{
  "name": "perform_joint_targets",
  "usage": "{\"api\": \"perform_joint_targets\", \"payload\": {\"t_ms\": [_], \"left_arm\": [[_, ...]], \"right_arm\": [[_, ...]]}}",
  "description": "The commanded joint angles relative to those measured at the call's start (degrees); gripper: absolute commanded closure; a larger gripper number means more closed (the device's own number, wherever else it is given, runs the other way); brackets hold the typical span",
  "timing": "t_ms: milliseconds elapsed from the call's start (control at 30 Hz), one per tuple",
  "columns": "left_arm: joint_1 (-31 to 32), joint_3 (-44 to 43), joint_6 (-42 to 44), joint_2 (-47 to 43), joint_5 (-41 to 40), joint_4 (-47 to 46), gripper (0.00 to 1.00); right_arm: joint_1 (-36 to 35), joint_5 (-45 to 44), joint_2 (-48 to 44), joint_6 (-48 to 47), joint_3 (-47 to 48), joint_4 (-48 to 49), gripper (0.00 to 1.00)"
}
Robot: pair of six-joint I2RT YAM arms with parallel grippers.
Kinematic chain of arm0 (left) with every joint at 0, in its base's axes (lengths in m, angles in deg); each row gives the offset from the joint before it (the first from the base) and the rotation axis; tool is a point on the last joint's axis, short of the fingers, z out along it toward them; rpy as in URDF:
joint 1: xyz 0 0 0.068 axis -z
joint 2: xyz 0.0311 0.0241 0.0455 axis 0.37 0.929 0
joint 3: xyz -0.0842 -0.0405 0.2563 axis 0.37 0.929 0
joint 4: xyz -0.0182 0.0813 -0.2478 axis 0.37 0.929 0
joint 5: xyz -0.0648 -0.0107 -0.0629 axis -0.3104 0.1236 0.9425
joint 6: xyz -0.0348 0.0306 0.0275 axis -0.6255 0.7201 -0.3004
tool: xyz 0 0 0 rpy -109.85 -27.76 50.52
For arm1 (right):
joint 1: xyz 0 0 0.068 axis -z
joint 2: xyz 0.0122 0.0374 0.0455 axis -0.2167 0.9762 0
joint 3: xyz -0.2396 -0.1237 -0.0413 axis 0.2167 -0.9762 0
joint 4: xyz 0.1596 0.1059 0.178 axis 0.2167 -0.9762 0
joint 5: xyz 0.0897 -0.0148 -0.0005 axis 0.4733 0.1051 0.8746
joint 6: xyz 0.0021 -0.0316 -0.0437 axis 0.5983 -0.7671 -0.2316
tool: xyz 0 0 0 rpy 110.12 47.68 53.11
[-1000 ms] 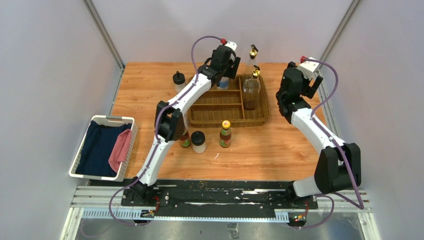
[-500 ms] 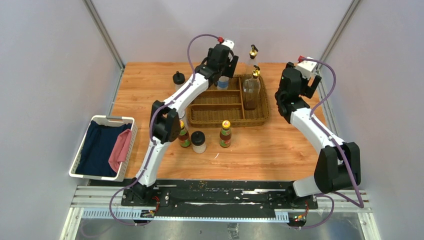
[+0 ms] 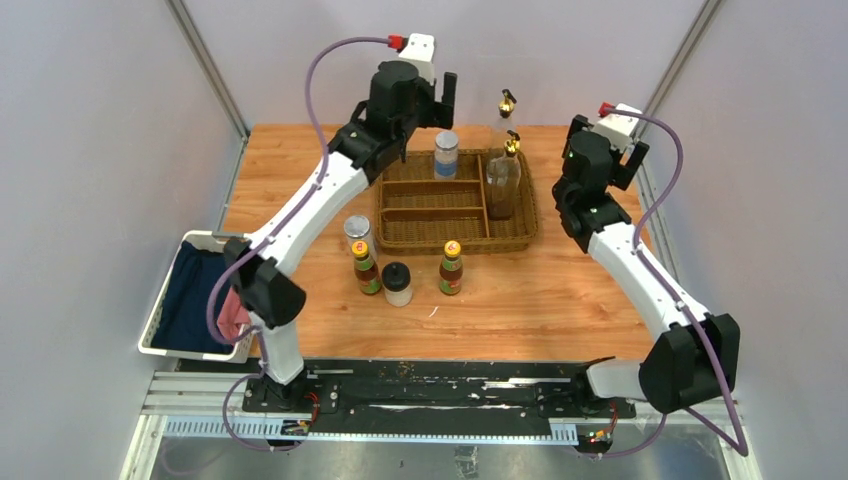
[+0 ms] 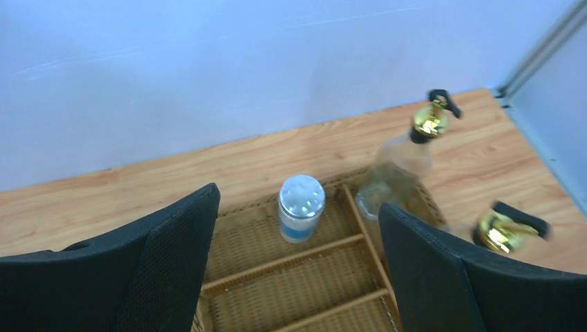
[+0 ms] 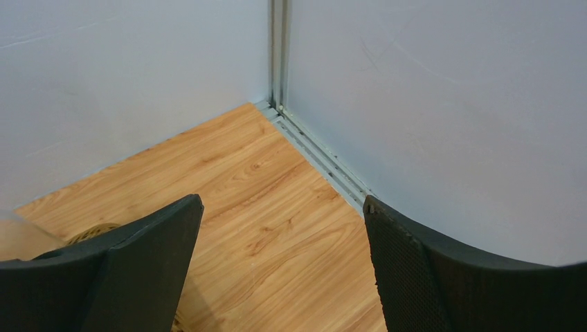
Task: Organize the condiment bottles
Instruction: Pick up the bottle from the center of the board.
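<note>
Shaker (image 3: pixel 446 153) upright in wicker tray (image 3: pixel 521 236); left hand (image 4: pixel 297 207) above, jaws apart.

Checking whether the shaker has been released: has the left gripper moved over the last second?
Yes. The left gripper has drawn back up and to the left, off the wicker tray's far-left corner, leaving the silver-lidded shaker standing there.

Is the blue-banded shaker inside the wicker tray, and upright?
Inside and upright: the shaker stands lid-up on the wicker floor of the tray's back-left compartment, with nothing gripping it.
</note>
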Motion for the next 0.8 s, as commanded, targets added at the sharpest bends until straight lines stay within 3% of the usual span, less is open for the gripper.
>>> {"api": "perform_joint_targets", "payload": {"t_ms": [0,200,767], "left_arm": [[0.92,9.42,-4.49,-9.59,4.55,-4.16,0.08],[2.23,20.57,-5.34,-21.84,3.35,-7.03,0.12],[9.1,30.76,-6.98,-35.21,-14.89,4.76,0.11]], "right_arm": [[-3.75,0.06,-2.62,-2.86,2.32,-3.76,0.1],[-7.94,-0.28,-6.42,-4.11,3.11,-7.4,0.11],[-17.4,1.06,-11.88,-4.27,8.35,-18.92,0.13]]}}
